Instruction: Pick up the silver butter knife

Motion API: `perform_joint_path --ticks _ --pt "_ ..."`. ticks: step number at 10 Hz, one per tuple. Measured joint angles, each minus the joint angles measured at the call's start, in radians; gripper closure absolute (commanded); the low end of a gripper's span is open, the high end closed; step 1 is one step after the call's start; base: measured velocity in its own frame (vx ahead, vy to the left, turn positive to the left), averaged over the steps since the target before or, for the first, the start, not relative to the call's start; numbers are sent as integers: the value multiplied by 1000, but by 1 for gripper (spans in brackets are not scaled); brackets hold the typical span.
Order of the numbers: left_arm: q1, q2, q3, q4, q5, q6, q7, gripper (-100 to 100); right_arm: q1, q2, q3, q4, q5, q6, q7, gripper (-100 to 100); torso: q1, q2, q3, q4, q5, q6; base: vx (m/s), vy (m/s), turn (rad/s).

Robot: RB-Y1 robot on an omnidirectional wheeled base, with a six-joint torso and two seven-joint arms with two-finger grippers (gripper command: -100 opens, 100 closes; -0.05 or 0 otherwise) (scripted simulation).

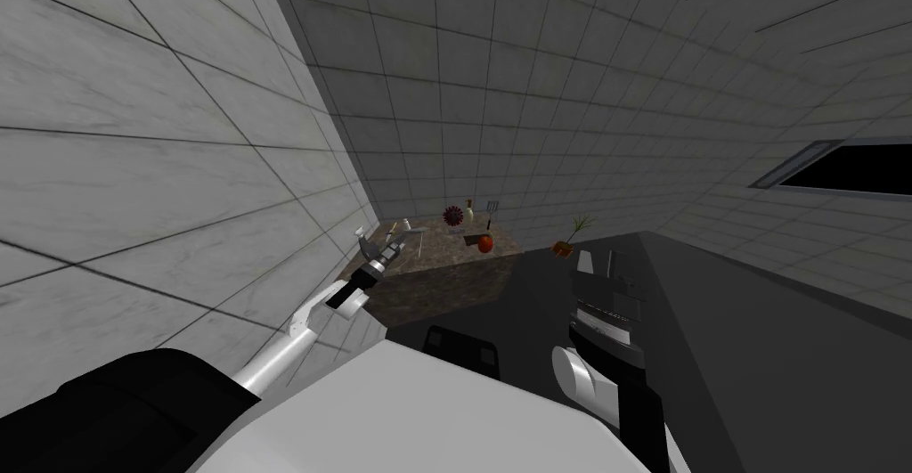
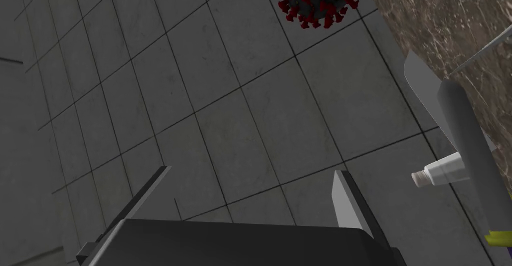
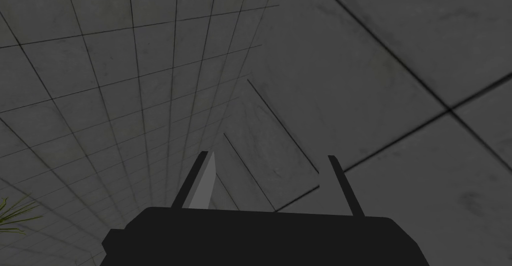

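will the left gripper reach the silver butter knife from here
Probably, after a sideways shift: the open left gripper is beside the long grey butter knife, nothing between them, knife outside its fingers.

White forearms (image 1: 276, 361), dark joints, thin grey fingers (image 3: 202, 183)

Brown marbled counter (image 1: 436, 263) sits tucked into the corner of the grey tiled walls (image 1: 534, 93). Along the counter's back edge there's a dark spiky ball with red tips (image 1: 452, 216), a pale bottle (image 1: 468, 210) and an upright spatula (image 1: 491, 206). A round red fruit (image 1: 485, 243) sits nearer the counter's front. A small potted plant (image 1: 563, 247) is just off the counter's right end.
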Motion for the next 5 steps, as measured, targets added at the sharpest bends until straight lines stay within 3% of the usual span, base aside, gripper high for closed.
perform_joint_path --ticks 5 --pt "1 129 -21 70 3 76 -2 -100 0 0 0 0 0 0 0 0 -1 -2 -1 0 0 0 -9 -7 -98"
